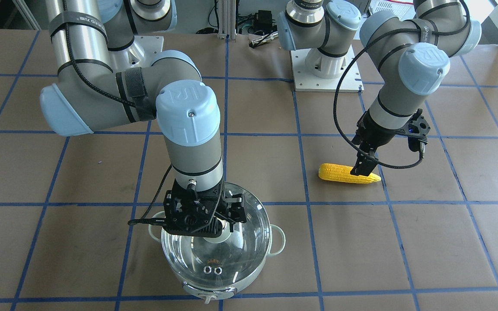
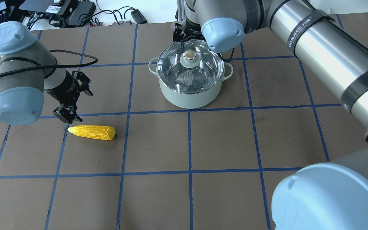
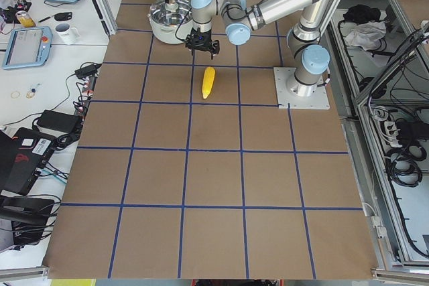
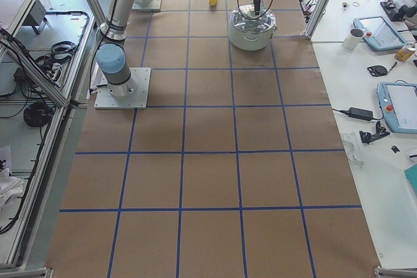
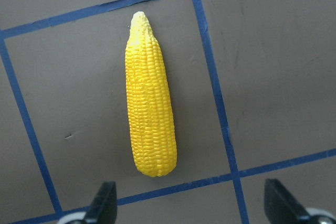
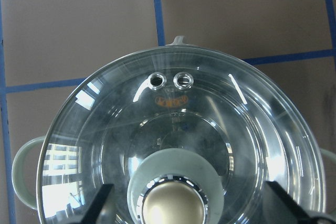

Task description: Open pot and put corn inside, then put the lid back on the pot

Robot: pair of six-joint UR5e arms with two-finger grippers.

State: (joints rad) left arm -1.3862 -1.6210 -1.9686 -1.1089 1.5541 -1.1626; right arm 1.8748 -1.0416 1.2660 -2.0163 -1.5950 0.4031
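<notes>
The mint-green pot [image 2: 188, 95] stands at the far middle of the table with the clear glass lid [image 2: 200, 75] on it. My right gripper [image 1: 216, 226] is open, right above the lid's beige knob [image 6: 173, 205]. In the right wrist view its fingertips [image 6: 102, 200] stand wide apart on either side of the knob. The yellow corn [image 2: 92, 132] lies flat on the table to the left. My left gripper [image 2: 67, 116] is open and empty well above the corn. The corn [image 5: 149, 114] also shows whole in the left wrist view.
The table is brown with a blue tape grid. The arm base plates [image 1: 324, 69] sit at the robot's edge. Cables and power bricks [image 2: 75, 14] lie beyond the far edge. Desks with tablets and a mug [image 4: 357, 36] stand past the table in the side views.
</notes>
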